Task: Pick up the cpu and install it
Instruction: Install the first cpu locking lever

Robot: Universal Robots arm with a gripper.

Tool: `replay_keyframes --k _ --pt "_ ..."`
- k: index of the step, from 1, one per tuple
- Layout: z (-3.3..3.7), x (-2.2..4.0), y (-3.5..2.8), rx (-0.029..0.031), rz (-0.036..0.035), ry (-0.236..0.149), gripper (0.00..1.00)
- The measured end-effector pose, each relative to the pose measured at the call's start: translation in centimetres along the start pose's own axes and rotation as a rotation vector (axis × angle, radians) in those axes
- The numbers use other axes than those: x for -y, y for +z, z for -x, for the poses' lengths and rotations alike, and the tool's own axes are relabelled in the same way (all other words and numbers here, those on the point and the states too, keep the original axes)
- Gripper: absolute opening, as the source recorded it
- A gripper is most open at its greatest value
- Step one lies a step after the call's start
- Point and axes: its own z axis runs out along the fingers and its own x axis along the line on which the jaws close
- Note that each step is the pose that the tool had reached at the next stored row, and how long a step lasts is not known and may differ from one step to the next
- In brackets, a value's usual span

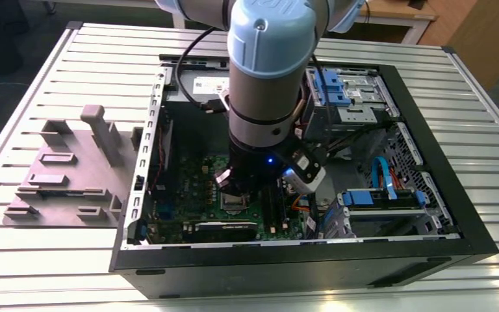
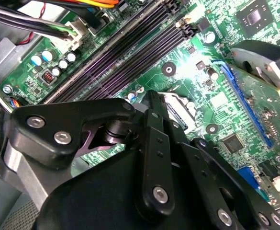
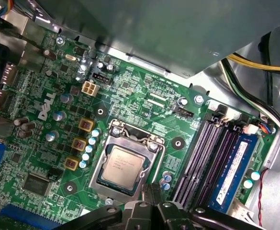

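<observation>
The cpu (image 3: 122,165), a small square chip with a silvery top, lies flat inside the dark socket with a metal frame (image 3: 151,143) on the green motherboard (image 3: 130,91). In the first wrist view my gripper (image 3: 151,191) hangs just beside the socket's edge, its two dark fingertips close together with nothing between them. In the exterior view my gripper (image 1: 234,188) reaches down into the open computer case, right above the socket (image 1: 234,200). The second wrist view shows the black finger linkages of my gripper (image 2: 151,101) and part of the socket (image 2: 182,111) behind them.
Dark memory slots (image 3: 204,153) and a blue memory module (image 3: 233,167) run beside the socket. Black case walls (image 1: 275,257) enclose the board. Drive cages with blue clips (image 1: 379,195) and cables (image 3: 254,96) sit near. A grey fixture (image 1: 67,172) stands at the exterior view's left.
</observation>
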Motion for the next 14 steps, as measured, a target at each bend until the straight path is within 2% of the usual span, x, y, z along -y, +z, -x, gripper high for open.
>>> replay_keyframes --k 9,11,14 --pt "-0.47 0.36 0.08 0.0076 -0.0037 0.000 0.10" --pt "-0.49 0.38 0.18 0.0118 -0.0055 0.000 0.10" --pt "-0.56 0.35 0.37 0.0251 -0.0136 0.001 0.10"
